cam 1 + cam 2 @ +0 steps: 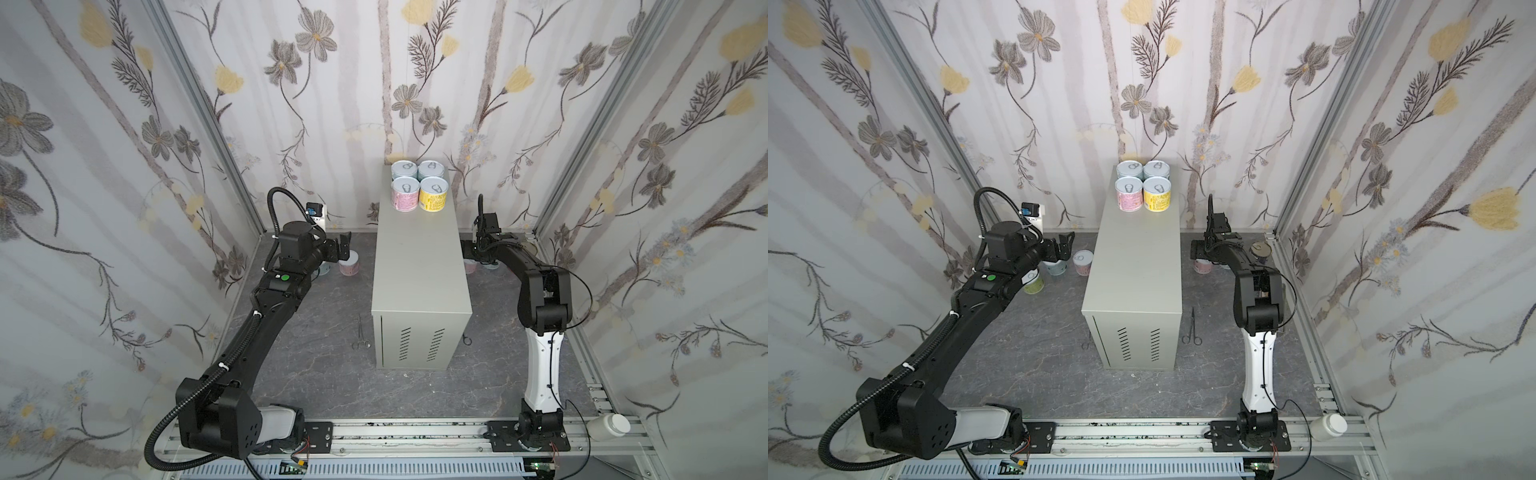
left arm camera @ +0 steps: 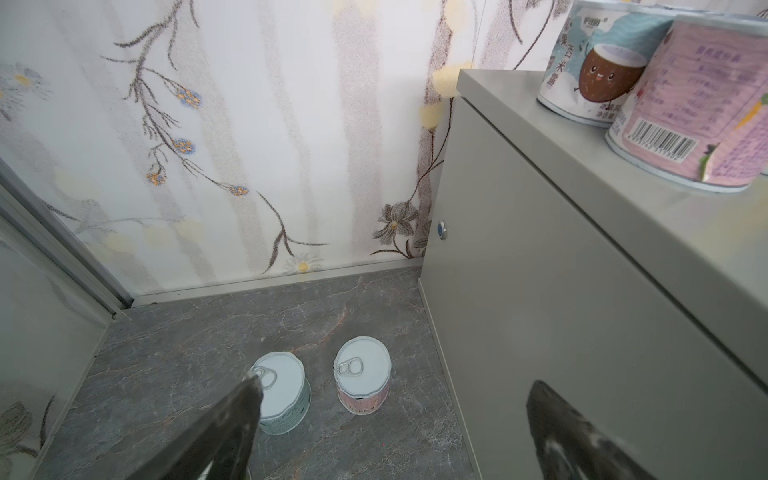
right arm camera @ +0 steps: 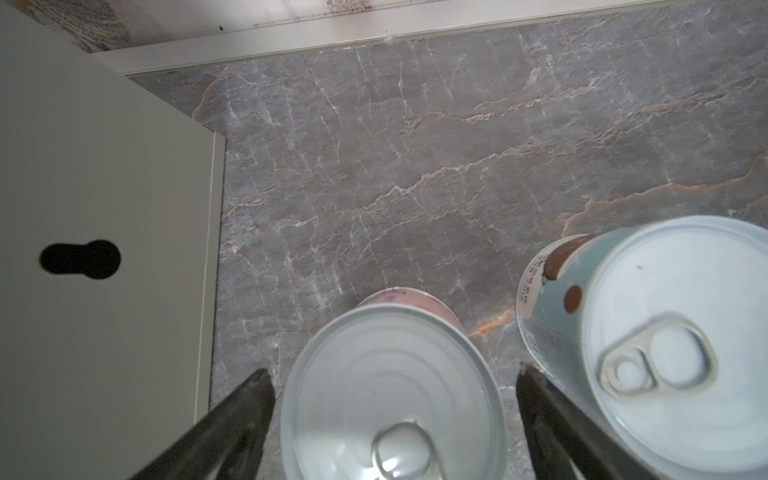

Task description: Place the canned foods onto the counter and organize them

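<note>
Near the rail lies a closed white bottle (image 1: pixel 609 426), contents unseen. The right gripper (image 3: pixel 392 372) straddles a pink can (image 3: pixel 395 415) on the grey tabletop, jaws wide, not touching. The left gripper (image 2: pixel 395 382) gapes empty. Four sealed pastel cans (image 1: pixel 405 189) stand clustered at the counter's (image 1: pixel 419 266) far end.

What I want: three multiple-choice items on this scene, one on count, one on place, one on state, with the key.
1. Cans on the counter: A two; B six; C four.
2. The white bottle lies: A on the counter; B on the front rail; C among the cans.
3. The right gripper is: A open astride a pink can; B shut, empty; C gripping the bottle.
Key: C, a two-by-two block; B, it rests there, on its side; A, gaps flank its lid.
</note>
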Robot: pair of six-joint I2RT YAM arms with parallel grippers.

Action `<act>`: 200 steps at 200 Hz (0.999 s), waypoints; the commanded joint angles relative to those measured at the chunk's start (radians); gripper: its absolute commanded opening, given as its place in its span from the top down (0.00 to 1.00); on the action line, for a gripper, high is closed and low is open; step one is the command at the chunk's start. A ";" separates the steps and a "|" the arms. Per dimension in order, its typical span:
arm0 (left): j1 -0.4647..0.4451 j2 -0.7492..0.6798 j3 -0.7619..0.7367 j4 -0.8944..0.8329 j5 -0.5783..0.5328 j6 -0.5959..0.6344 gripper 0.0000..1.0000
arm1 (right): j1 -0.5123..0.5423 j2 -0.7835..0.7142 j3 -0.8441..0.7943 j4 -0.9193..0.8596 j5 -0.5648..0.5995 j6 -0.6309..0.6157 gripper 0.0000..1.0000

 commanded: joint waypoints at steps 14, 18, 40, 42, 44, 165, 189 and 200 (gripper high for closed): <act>0.013 0.025 0.005 0.040 0.017 -0.013 0.00 | -0.001 0.031 0.033 -0.015 -0.005 -0.017 0.11; 0.012 0.029 0.008 0.040 0.019 -0.013 0.00 | 0.000 0.033 0.032 -0.016 -0.006 -0.017 0.11; 0.017 0.054 0.021 0.042 0.029 -0.018 0.00 | -0.001 0.039 0.026 -0.020 -0.011 -0.021 0.13; 0.018 0.057 0.022 0.042 0.029 -0.018 0.00 | -0.001 0.039 0.023 -0.020 -0.011 -0.022 0.14; 0.018 0.061 0.023 0.042 0.030 -0.018 0.00 | -0.001 0.040 0.023 -0.020 -0.011 -0.023 0.14; 0.035 0.236 0.095 0.012 0.039 -0.037 0.00 | -0.001 0.026 0.005 -0.018 -0.013 -0.038 0.43; 0.043 0.270 0.095 0.039 0.052 -0.043 0.00 | -0.001 -0.019 -0.002 -0.044 -0.013 -0.044 0.48; 0.046 0.295 0.139 0.034 0.056 -0.047 0.00 | -0.001 -0.054 -0.023 -0.046 -0.011 -0.054 0.50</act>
